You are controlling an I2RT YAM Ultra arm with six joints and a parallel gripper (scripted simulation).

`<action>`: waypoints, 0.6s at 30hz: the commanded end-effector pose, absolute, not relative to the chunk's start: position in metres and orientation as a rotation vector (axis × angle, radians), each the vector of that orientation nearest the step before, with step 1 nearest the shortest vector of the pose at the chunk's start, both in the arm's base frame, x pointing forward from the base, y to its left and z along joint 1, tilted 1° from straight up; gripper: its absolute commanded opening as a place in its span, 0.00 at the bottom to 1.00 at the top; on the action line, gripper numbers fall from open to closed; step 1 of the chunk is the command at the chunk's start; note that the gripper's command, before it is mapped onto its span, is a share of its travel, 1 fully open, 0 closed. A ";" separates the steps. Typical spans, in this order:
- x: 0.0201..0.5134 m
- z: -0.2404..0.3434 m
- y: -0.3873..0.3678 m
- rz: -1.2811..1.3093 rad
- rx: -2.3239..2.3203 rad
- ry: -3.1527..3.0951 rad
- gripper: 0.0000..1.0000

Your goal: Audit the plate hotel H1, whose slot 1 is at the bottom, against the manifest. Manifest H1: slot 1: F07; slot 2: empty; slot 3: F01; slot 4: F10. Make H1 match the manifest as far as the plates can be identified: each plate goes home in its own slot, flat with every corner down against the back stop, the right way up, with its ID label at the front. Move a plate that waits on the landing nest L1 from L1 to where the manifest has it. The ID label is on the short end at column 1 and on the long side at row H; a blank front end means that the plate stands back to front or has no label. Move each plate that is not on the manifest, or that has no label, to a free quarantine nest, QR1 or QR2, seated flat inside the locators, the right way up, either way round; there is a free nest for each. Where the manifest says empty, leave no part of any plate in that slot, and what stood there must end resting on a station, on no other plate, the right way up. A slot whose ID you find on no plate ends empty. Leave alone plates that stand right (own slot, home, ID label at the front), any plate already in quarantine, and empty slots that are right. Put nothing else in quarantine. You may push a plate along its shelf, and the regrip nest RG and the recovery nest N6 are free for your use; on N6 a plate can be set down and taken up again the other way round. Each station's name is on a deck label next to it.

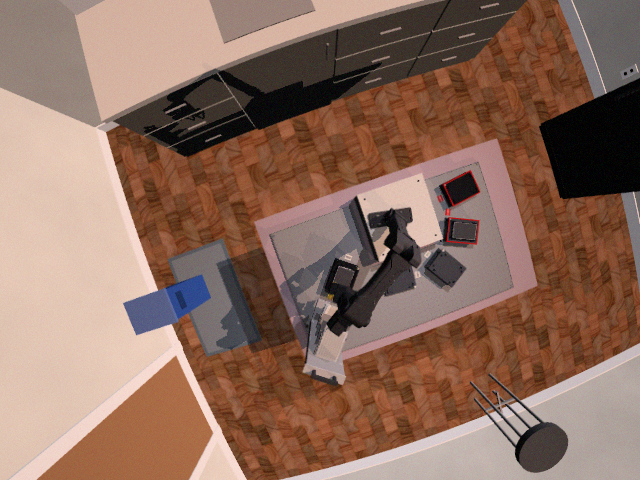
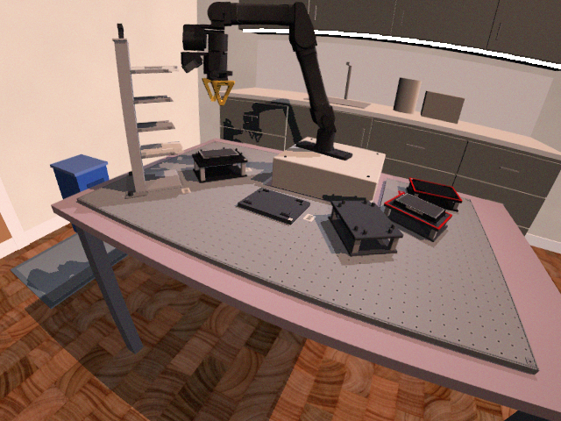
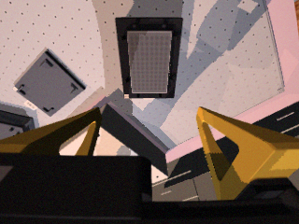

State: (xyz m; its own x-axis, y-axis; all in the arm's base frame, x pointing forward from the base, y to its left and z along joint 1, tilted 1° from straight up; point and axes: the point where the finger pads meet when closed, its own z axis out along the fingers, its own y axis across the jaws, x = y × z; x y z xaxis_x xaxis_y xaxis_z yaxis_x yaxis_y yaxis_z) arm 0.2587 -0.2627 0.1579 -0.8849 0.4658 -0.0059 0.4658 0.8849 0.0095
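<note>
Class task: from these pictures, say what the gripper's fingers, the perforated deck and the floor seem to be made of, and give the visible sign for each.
Gripper fingers: probably matte yellow plastic; flat, even colour, no glint. Perforated deck: likely matte grey metal, with a regular grid of small holes. Floor: wood parquet by its look, brown blocks with curved grain; it could be a printed finish.

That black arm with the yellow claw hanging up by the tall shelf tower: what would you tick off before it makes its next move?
1. Yellow-fingered gripper open and holding nothing: ok.
2. Gripper above the raised black nest with its pale well plate, not touching: ok.
3. Plate lying flat in that nest: ok.
4. Plate's ID label readable: cannot tell.
5. One red-edged quarantine nest free: ok; the nearer one holds a plate.
6. Contents of the grey shelf tower: cannot tell.
</note>
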 end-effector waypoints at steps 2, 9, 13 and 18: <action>0.263 0.162 -0.252 0.012 0.753 3.040 1.00; 0.274 0.162 -0.231 0.013 0.753 3.039 1.00; 0.280 0.162 -0.220 0.014 0.753 3.039 1.00; 0.285 0.163 -0.211 0.014 0.753 3.039 1.00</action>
